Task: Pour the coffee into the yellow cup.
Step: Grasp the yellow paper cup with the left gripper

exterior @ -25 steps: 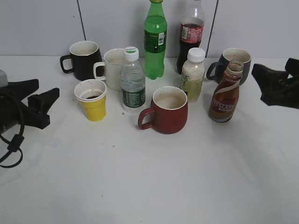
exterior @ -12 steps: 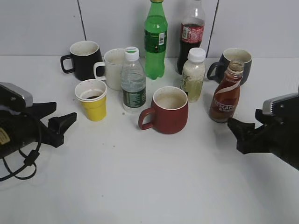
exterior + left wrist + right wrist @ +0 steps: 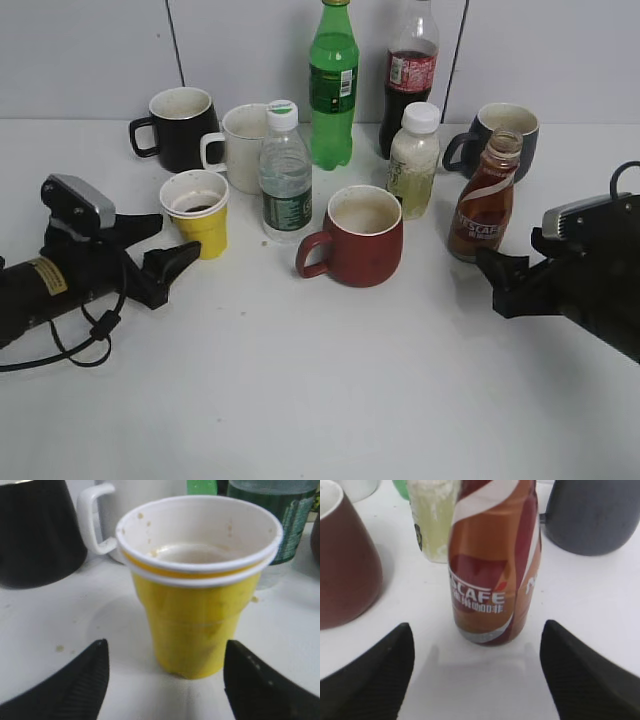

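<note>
Both grippers are shown advanced toward their targets since the earlier frames. Left gripper, jaws spread wide and empty, is aimed at the yellow cup, which stands upright at 9 o'clock of the water bottle. Right gripper, likewise wide open and empty, faces the Nescafé coffee bottle, seen uncapped at 3 o'clock of the red mug.

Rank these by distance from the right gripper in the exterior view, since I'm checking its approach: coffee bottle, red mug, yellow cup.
From the right gripper:
1. Coffee bottle, just ahead of it at right.
2. Red mug, centre.
3. Yellow cup, far left, by the left gripper.
</note>
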Available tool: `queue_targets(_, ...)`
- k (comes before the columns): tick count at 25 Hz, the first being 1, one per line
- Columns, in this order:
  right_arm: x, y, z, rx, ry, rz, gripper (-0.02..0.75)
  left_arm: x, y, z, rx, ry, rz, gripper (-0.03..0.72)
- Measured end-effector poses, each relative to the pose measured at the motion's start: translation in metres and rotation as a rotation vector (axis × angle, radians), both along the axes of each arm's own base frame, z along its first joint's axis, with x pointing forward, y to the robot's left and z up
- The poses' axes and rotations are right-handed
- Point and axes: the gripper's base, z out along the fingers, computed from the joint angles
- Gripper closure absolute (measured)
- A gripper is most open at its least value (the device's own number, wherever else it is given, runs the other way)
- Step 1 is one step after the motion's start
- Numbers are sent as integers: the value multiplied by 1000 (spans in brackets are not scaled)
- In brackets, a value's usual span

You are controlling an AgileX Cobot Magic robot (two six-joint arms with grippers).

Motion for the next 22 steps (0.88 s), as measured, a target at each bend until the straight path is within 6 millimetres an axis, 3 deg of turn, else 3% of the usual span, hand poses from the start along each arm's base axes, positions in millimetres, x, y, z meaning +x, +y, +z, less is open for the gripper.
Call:
queue_targets(6,2,0,1,1,-10,0,151,19,-6,-5,-34,-17,-46,85)
queue_targets(17,3,0,1,-2,-11,-4,153,44,-19,-13,-56,-33,-123,81)
queue_targets(22,10,1,4,1,-38,-7,153,53,-36,-13,-35,-44,-155,83)
